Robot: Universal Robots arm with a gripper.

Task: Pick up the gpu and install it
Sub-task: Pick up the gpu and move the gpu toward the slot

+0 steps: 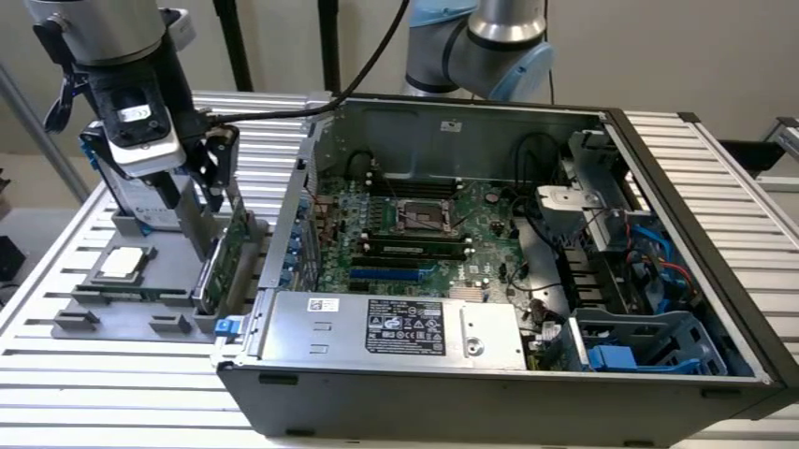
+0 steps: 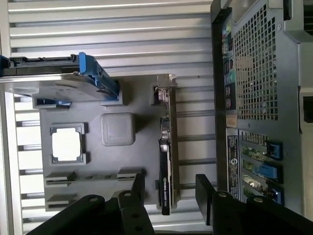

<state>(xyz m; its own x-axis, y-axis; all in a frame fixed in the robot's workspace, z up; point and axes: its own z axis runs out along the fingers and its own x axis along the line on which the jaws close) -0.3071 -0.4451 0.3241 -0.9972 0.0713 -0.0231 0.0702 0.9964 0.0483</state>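
— Where's the gpu (image 2: pixel 166 156)?
— Directly beneath the gripper (image 2: pixel 171 193), standing on edge in the gray holder (image 2: pixel 144 122), beside the computer case (image 2: pixel 259 73).
— Fingers (image 2: pixel 204 191)?
— Spread apart, one on each side of the card, gripping nothing.

Soft, even light fills the scene, bright overall, with no hard shadows. The white slatted metal table (image 2: pixel 112 29) under the gripper (image 2: pixel 171 193) glares pale. The small square silver chip (image 2: pixel 67 146) near its black fingers (image 2: pixel 138 188) washes out almost to white. Those fingers read as dark, nearly featureless shapes. Beside the gripper, the open dark grey computer case (image 1: pixel 500 398) holds dimmer, soft-edged shadows along its inner walls.
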